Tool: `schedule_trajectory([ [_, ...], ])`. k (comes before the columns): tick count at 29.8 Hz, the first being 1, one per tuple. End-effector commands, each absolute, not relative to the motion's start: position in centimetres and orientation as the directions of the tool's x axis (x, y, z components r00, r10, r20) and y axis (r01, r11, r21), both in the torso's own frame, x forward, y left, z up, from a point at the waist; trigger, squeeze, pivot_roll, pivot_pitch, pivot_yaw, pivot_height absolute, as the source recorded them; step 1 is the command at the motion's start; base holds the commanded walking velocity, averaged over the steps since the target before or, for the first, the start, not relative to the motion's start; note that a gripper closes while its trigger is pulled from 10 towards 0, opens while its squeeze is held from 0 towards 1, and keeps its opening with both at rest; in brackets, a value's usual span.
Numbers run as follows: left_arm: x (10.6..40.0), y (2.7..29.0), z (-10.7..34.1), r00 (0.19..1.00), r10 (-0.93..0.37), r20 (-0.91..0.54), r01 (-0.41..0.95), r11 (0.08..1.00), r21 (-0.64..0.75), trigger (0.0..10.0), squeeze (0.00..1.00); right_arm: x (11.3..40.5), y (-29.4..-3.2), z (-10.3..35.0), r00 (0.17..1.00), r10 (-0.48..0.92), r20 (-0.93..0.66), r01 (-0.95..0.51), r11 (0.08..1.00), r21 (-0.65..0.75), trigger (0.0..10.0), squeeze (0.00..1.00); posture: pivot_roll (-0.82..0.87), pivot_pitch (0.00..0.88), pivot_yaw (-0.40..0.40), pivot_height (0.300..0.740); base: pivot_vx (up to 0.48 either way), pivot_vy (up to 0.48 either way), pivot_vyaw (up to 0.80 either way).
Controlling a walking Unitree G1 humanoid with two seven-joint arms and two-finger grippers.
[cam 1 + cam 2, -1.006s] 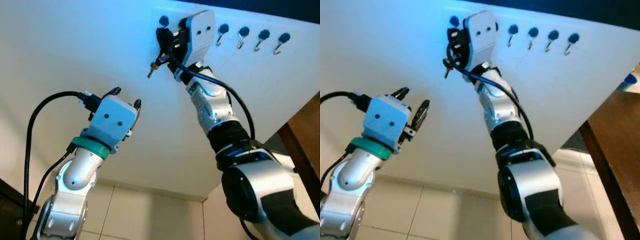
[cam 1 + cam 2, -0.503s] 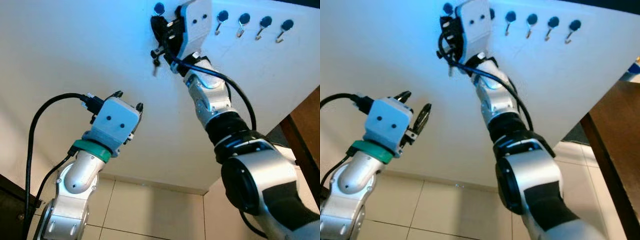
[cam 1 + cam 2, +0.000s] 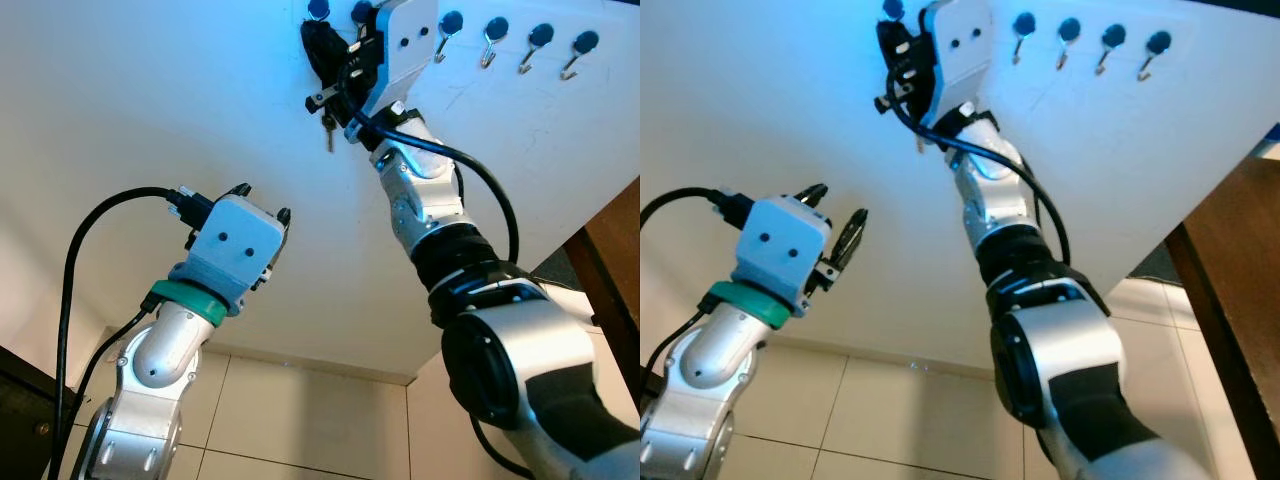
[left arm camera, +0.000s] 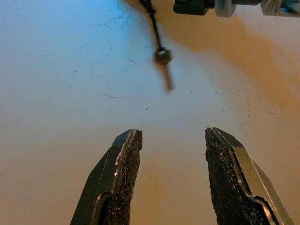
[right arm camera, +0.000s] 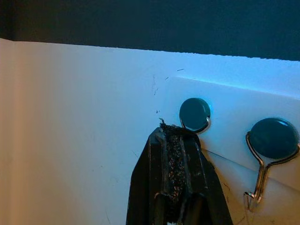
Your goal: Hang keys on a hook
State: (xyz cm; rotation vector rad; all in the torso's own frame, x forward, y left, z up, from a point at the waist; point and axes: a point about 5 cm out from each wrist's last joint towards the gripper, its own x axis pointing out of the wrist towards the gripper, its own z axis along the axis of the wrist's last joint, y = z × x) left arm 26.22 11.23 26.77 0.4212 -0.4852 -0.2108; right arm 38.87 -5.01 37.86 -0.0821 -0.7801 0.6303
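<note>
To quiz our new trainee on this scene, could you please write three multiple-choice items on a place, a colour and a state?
1. The right gripper is: A at the wall hooks; B by the floor; C on a table.
2. The left wrist band is: A red; B green; C yellow.
3. The left gripper is: A open; B shut on a key; C shut on a cable.
Answers: A, it is raised to the hooks, keys dangling from it; B, the band is green; A, its fingers stand apart.
</note>
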Motion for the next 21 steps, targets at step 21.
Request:
schedule_trajectory([
  [21,26.6,10.4,26.6,0.855,-0.314,0.414,0.119,0.893,0.434,10.0,0.00,38.3,-7.2,36.3,0.483,0.569,0.666,-0.485,0.807,-0.337,10.0,0.00,0.16,0.161,0.018,0.740,0.000,0.000,0.00],
])
